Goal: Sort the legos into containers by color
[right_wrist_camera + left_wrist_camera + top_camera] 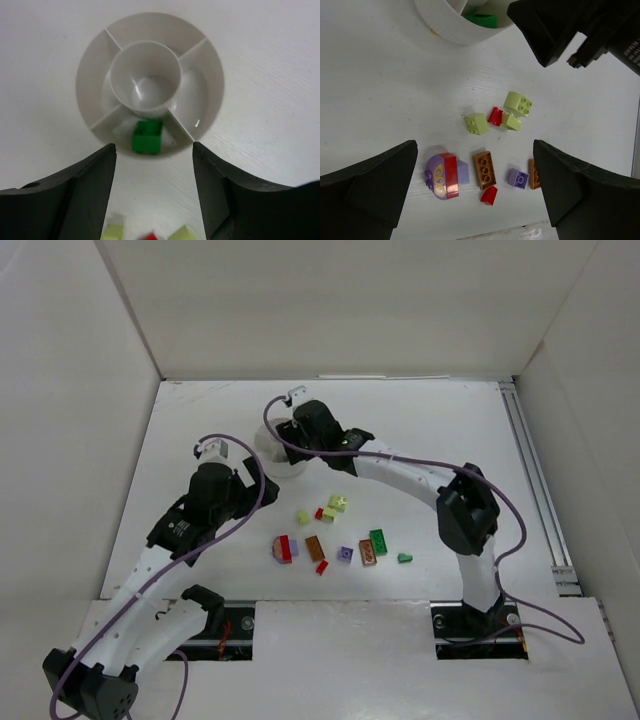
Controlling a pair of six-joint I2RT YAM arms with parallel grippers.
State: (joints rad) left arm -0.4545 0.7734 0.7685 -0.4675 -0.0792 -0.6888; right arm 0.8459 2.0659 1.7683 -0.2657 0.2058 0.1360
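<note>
In the tub (92, 65) you have just one lego so far; a green brick (147, 136) sits in the wedge nearest the right gripper (153, 150); the other wedges look bare, and so does the little cup (145, 75) in the middle. The right gripper hangs over the tub with its two fingers spread apart and nothing between them.

Out on the table (200, 430), near the tub but not touching it, nearly all the legos lie in a loose bunch. You can see three pale yellow bricks (518, 104), two small red bits (495, 116), two orange-brown bricks (485, 170), a small lavender brick (518, 178), and a bigger lavender piece (446, 176) with a red brick stuck on it; the top view also shows a second green brick (378, 541) and a tiny green bit (405, 558) at the right end of the bunch. The left gripper (475, 145) hangs above that bunch, fingers wide apart, holding nothing.

So I think you are only at the start; green has begun but is not done; yellow, red, orange-brown and lavender have not gone in at all; each color needs its own wedge.
</note>
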